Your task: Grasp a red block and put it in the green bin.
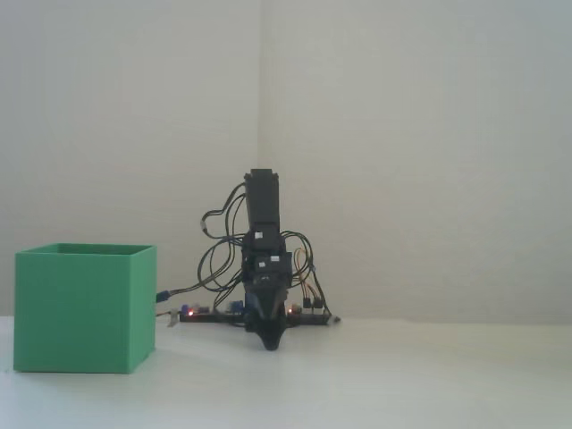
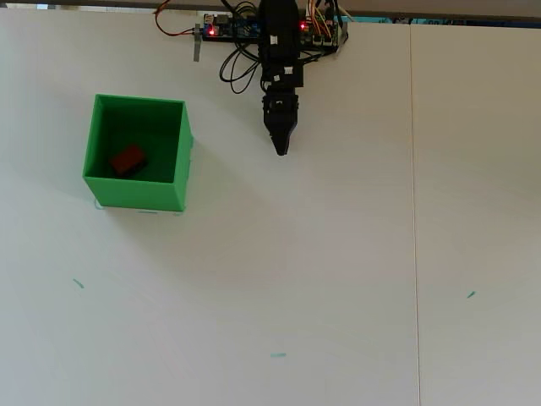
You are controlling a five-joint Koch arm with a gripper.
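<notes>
One arm folded at base, end effector [image 2: 281, 150] pressed together, empty, tip down.

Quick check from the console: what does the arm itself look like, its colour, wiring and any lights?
The arm is all black, built of blocky segments tapering to a pointed black tool. Loose black wires loop beside it in the fixed view. At its base sits a circuit board with small red lights and coloured leads.

The arm [image 1: 261, 268] is showing an all-black body of boxy stacked segments, narrowing to a pointed tip. Thin black cables [image 1: 219, 246] are looping off its sides. Its flat base board [image 2: 245, 27] is glowing with small red lights and trailing coloured wires [image 2: 319, 10].
</notes>
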